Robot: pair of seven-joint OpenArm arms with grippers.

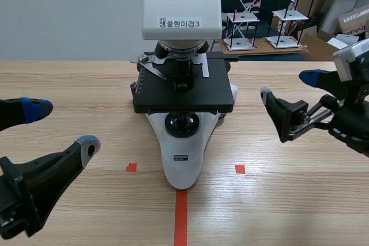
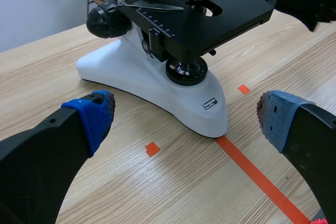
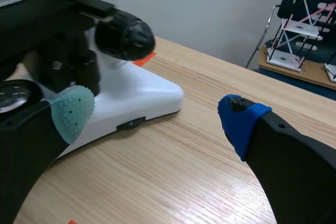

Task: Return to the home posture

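The left hand [image 1: 62,125] and right hand [image 1: 288,84], both empty with fingers spread wide, flank the white-and-black laboratory microscope [image 1: 181,168] on the pale wooden bench [image 1: 288,205]; neither touches it; the return home looks nearly complete.

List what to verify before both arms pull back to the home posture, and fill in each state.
1. Left gripper open and holding nothing: ok.
2. Right gripper open and holding nothing: ok.
3. Left gripper apart from the microscope: ok.
4. Right gripper apart from the microscope: ok in the scene view, though its grey-green pad is near the stage side.
5. Microscope upright on the table: ok.
6. Space behind both arms free for the retreat: cannot tell, out of view.
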